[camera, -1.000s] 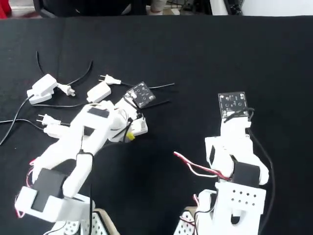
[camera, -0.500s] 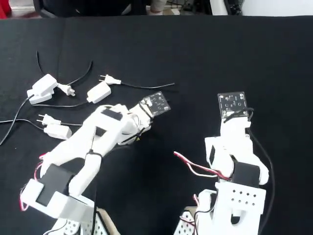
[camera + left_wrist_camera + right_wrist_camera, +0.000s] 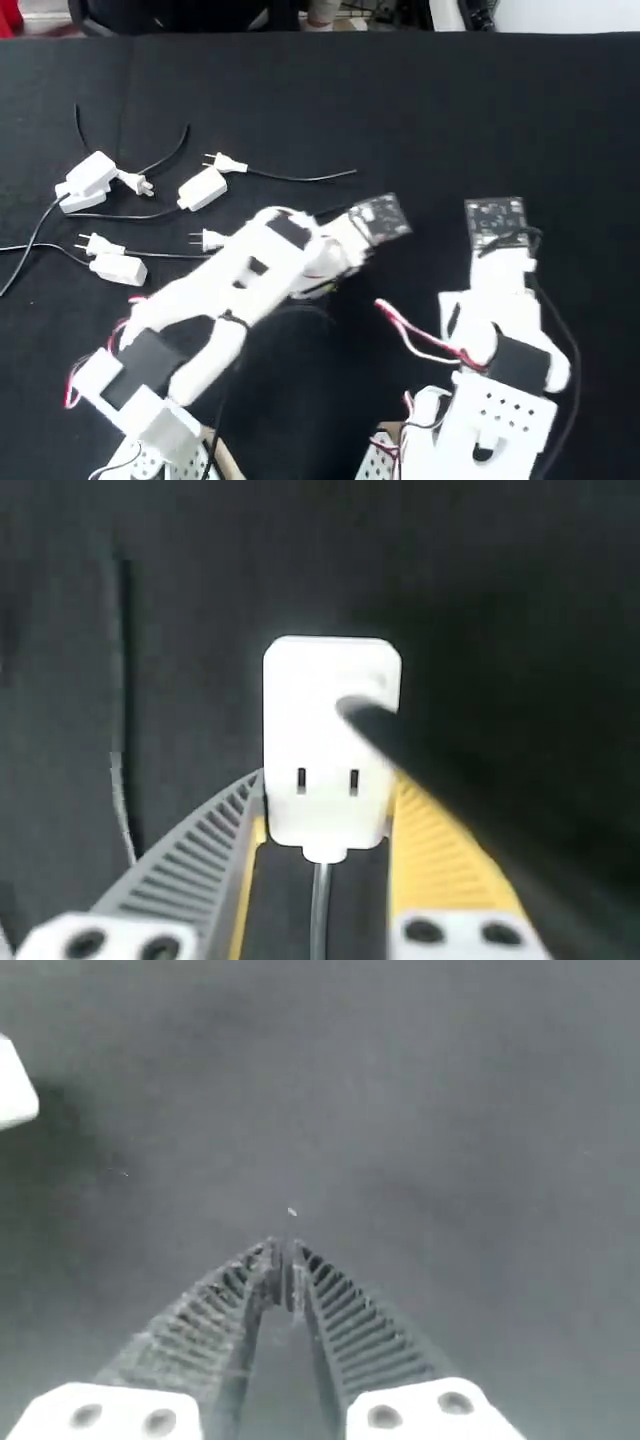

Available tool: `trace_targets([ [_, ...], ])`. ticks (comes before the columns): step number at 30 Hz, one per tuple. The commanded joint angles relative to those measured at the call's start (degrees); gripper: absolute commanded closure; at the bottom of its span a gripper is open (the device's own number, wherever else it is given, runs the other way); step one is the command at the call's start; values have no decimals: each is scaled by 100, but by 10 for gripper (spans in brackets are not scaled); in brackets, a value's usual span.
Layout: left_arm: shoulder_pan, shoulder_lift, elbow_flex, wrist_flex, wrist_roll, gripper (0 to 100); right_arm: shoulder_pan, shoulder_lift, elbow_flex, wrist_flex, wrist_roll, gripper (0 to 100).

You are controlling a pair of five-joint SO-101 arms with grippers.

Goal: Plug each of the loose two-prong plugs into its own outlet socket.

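My left gripper (image 3: pixel 325 780) is shut on a white outlet socket (image 3: pixel 330 730) with two slots facing the camera; a cord runs back from it between the grey and yellow fingers. In the high view that arm stretches across to the table's middle (image 3: pixel 372 222). Four more white socket blocks (image 3: pixel 85 180) (image 3: pixel 203 187) (image 3: pixel 117 267) lie at the left. Loose two-prong plugs (image 3: pixel 207 238) (image 3: pixel 224 162) (image 3: pixel 90 243) lie by them on black cords. My right gripper (image 3: pixel 283 1250) is shut on nothing above bare black cloth, right of the left one (image 3: pixel 495 218).
Black cords (image 3: pixel 300 178) trail across the left half of the black table (image 3: pixel 450 110). A white corner (image 3: pixel 15 1085) shows at the edge of the right wrist view. Red and white wires (image 3: pixel 410 335) hang between the two arms.
The left arm has swung rightward from beside the plugs to the table's middle, carrying the socket. A plug it covered now lies exposed. The right arm has shifted slightly right.
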Motion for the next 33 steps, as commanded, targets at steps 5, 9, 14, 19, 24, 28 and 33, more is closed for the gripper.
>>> trace_targets([
  [5, 743, 1327, -2097, 62, 615, 951, 712, -48, -435, 123, 167, 986],
  [9, 884, 2426, -3354, 466, 1002, 888, 835, -48, -444, 123, 176, 986],
  [14, 927, 3332, -5209, 1284, 1257, 865, 1046, -48, -567, 141, 176, 986],
  [19, 892, 3824, -6607, 2171, 1829, 802, 1099, -48, -593, 158, 176, 986],
  [24, 549, 3982, -7538, 3165, 2119, 693, 1064, -48, -602, 158, 176, 985],
  [28, 347, 3982, -8233, 4000, 2224, 690, 1064, -22, -655, 167, 176, 985],
  [33, 136, 3982, -9288, 4993, 2268, 690, 1055, 4, -813, 378, 176, 985],
])
